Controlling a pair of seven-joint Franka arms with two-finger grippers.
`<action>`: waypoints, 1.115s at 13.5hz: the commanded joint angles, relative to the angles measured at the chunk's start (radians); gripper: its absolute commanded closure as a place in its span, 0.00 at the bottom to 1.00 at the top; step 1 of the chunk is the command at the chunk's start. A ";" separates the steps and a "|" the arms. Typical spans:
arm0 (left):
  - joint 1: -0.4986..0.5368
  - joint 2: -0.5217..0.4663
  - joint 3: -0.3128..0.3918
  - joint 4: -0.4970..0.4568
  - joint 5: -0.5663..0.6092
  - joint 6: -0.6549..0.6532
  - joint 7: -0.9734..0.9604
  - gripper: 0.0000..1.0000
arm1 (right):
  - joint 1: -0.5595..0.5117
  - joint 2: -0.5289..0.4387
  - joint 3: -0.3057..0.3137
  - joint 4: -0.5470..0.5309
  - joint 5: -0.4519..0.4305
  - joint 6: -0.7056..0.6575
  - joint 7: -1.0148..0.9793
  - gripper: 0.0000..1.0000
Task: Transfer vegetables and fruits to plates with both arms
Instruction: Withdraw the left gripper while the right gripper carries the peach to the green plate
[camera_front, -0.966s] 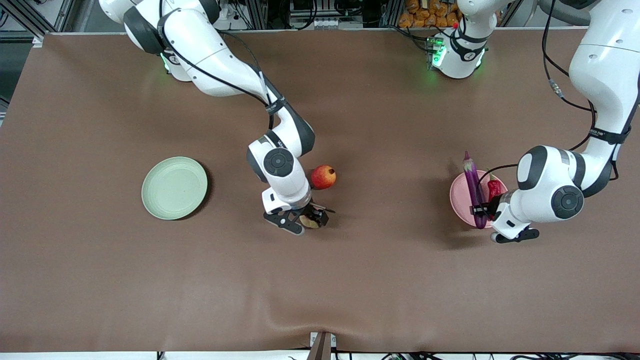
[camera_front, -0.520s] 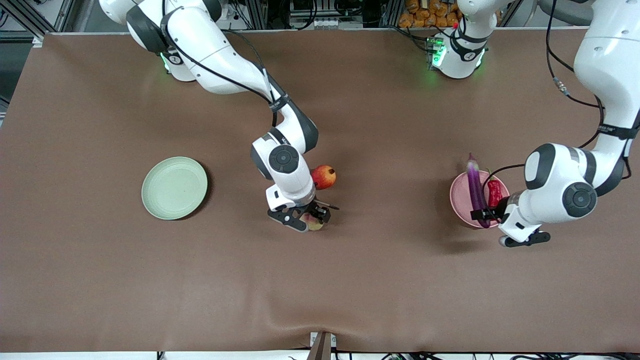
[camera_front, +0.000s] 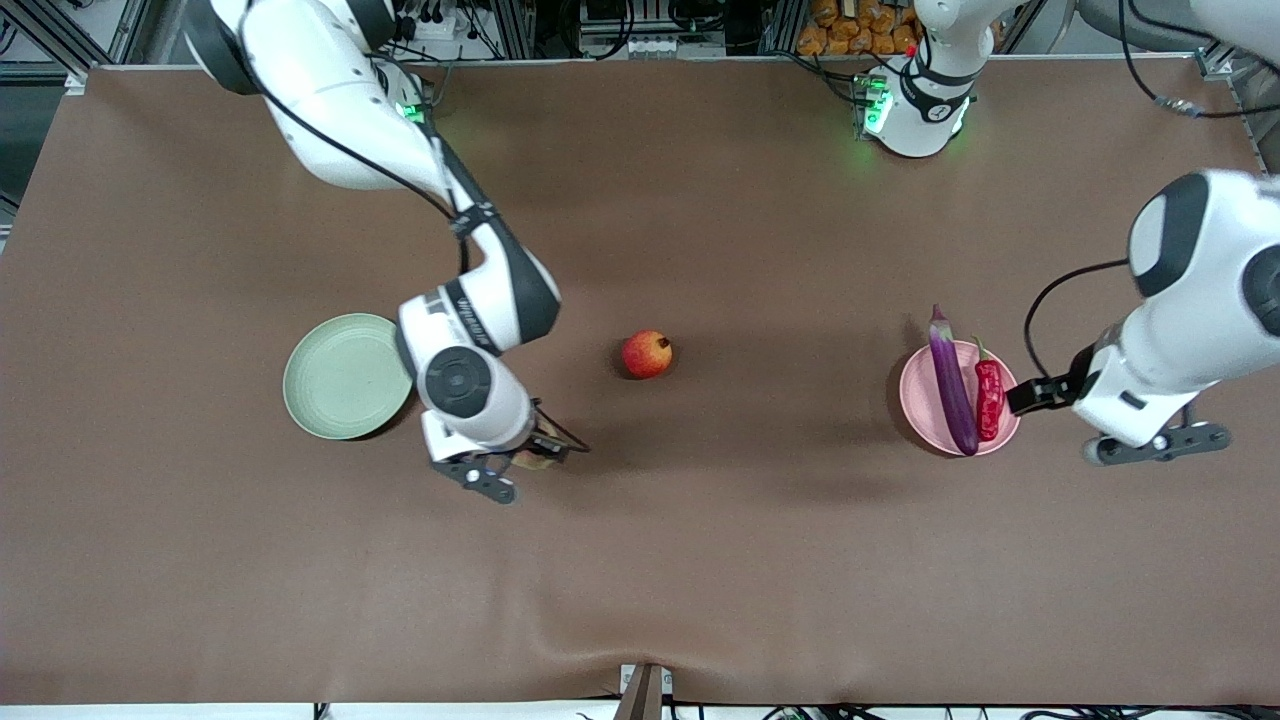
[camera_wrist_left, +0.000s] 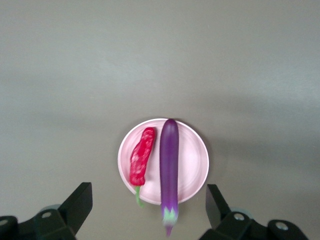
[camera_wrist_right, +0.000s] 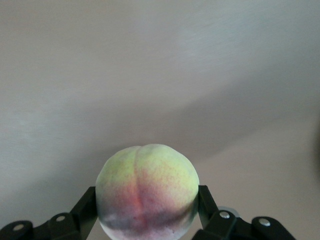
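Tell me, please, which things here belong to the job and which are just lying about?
Job:
peach in right pincer
pomegranate
eggplant
chili
pink plate
green plate
left pincer, open

Lying about:
brown table cover

A brown cloth-covered table fills the view, with metal framing and cables along its top edge.

Both arms are glossy white with dark grey joint bands. Black cables trail along them. Bases glow green.
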 joint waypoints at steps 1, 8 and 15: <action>0.007 -0.016 -0.030 0.135 -0.027 -0.144 -0.007 0.00 | -0.090 -0.117 0.016 -0.063 0.018 -0.164 -0.099 1.00; 0.006 -0.208 -0.013 0.141 -0.174 -0.196 -0.002 0.00 | -0.266 -0.522 0.009 -0.741 -0.011 0.102 -0.503 1.00; -0.390 -0.377 0.473 -0.009 -0.308 -0.295 0.061 0.00 | -0.377 -0.525 0.010 -0.988 -0.109 0.381 -0.558 1.00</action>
